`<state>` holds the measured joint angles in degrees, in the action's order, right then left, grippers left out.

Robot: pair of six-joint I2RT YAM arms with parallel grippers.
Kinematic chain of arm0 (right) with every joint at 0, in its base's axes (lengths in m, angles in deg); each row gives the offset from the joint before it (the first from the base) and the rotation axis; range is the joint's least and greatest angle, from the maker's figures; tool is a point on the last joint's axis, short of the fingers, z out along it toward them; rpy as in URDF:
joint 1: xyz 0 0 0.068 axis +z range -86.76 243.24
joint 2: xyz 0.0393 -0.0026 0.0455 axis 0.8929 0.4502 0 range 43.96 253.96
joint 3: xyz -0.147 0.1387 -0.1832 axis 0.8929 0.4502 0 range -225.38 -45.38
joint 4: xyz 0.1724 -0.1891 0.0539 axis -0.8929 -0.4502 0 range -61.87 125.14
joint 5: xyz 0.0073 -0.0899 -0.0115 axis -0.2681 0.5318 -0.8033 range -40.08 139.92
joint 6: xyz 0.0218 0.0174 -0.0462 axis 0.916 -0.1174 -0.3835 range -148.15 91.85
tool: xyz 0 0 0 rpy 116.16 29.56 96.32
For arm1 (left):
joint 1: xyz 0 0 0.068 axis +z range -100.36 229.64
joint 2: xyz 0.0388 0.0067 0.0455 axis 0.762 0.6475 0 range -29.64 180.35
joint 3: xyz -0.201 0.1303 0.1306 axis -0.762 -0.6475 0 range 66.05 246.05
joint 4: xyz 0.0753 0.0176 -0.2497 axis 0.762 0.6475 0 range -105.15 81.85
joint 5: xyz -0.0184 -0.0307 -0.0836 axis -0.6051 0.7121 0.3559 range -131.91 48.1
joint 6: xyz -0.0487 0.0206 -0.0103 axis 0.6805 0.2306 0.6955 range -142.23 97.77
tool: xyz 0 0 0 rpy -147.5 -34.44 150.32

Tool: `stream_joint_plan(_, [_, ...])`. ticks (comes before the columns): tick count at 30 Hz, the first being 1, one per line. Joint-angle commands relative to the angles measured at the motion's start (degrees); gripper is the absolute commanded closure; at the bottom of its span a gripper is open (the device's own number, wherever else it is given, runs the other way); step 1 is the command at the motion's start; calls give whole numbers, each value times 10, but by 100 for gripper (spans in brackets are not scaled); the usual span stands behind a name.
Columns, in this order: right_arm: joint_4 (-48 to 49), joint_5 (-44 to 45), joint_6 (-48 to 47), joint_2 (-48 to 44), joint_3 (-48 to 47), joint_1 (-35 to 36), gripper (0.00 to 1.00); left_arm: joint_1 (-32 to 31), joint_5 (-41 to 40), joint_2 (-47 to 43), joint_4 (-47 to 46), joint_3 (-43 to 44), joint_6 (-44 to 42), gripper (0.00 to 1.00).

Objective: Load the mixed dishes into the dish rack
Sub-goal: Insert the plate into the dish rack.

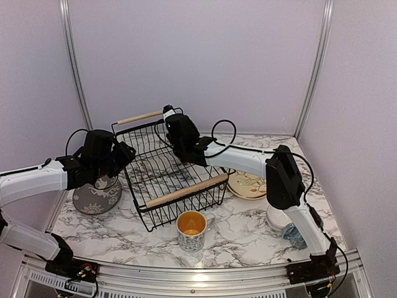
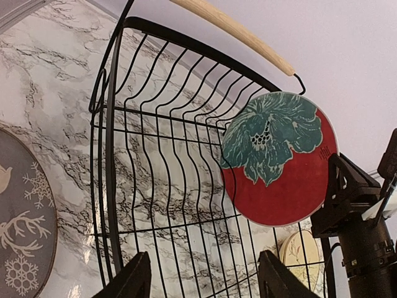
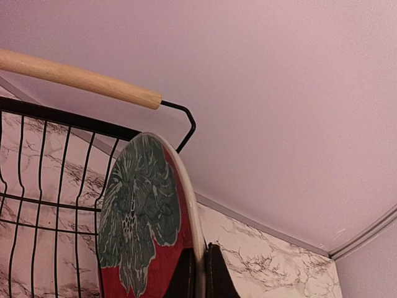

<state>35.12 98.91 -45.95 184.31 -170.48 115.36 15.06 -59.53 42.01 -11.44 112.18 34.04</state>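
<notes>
- My right tool (image 3: 200,268) pinches the edge of the red plate (image 2: 279,161).
- The red plate stands up on its edge at the far corner of the rack (image 1: 186,190), near the top middle of the top view.
- My left tool (image 2: 205,276) is spread wide and holds nothing.
- It hangs by the rack's left side, above the grey plate (image 1: 96,200).
- A mug (image 1: 191,231) stands on the surface (image 1: 248,230) just below the rack.
</notes>
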Motion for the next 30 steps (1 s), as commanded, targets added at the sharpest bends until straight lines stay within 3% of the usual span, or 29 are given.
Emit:
stream_joint_plan(1, [65,12,0,16,-49,-25,99,0,12,5,-7,-2,-10,39])
stream_joint_plan(4, [68,-7,-9,22,-61,-28,75,0,18,6,-8,-1,-12,39])
stream_joint_plan(16, [-41,-106,28,-41,-67,-12,35,0,7,-18,10,8,-34,39])
stream_joint_plan(25, [-82,-148,40,-116,-45,2,24,0,-40,-73,80,34,-79,38])
stream_joint_plan(30, [-100,-188,42,-174,13,-6,19,0,-39,-106,114,30,-78,38])
